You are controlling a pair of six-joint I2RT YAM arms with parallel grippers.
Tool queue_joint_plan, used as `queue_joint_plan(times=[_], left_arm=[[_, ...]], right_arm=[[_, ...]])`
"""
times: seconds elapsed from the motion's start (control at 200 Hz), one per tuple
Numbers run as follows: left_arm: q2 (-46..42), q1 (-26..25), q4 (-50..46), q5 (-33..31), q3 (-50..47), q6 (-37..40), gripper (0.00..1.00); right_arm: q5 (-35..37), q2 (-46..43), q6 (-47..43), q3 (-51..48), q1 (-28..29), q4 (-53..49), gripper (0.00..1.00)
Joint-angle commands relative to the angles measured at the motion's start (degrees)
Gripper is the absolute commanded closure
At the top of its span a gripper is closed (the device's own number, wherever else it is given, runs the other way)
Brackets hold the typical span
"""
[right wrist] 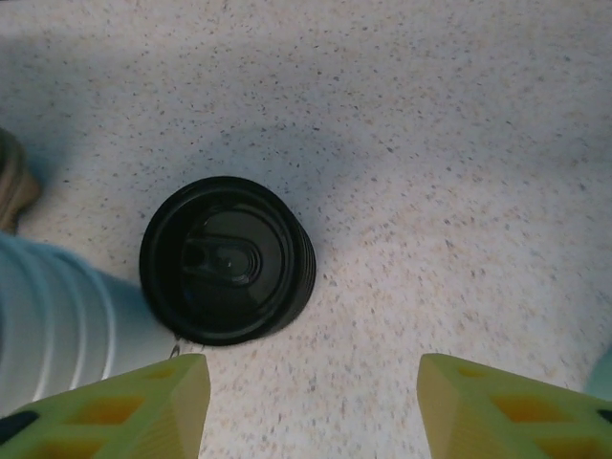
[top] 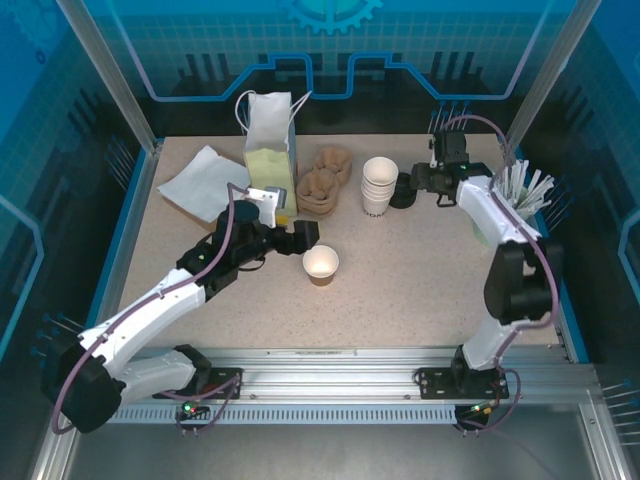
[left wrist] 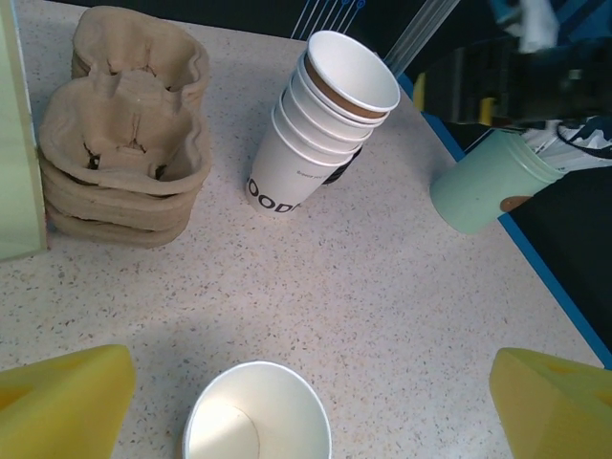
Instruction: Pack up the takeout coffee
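Stage early | small brown paper cup (top: 321, 264) lidless, upright on table (top: 420, 285), unpacked | left tool (left wrist: 311, 411) spread near it, empty | right tool (right wrist: 311, 402) spread above round black plastic lid stack (right wrist: 227, 260), empty | pending: lidding, bagging

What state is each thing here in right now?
single cup: upright, lidless, empty.
white cups: stacked, lidless.
cup carriers: stacked, empty.
black lids: stacked, on the table.
paper bag: standing upright.
left gripper: open, empty.
right gripper: open, empty.
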Motion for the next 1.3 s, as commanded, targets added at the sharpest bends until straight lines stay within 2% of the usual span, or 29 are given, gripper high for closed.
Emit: queue_joint_plan(times=[0.0, 0.23, 0.5, 0.865, 1.296], left_arm=[[0.37, -0.55, 0.68, 0.91, 1.64, 0.86, 0.03], [0.63, -0.56, 0.81, 0.49, 1.29, 0.83, 0.03], [0.81, -0.56, 0.67, -0.2, 1.01, 0.93, 0.03], [0.85, -0.62, 0.95, -0.43, 0.66, 0.81, 0.03], [1.39, -0.61, 1.42, -0.25, 0.14, 0.42, 0.03]], right_arm=[[-0.08, 5.51, -0.34, 5.76, -1.13, -3.03, 0.47], [-2.56, 14.97, -1.08, 12.61, -1.58, -4.9, 0.55], [-3.4, 21.73, -2.19, 18.69, -1.66, -7.48, 0.63], [-3.55, 24.01, -3.16, 20.28, -1.65, -8.12, 0.75], [-3.97, 23.25, -3.95, 20.43, -1.67, -8.75, 0.84]])
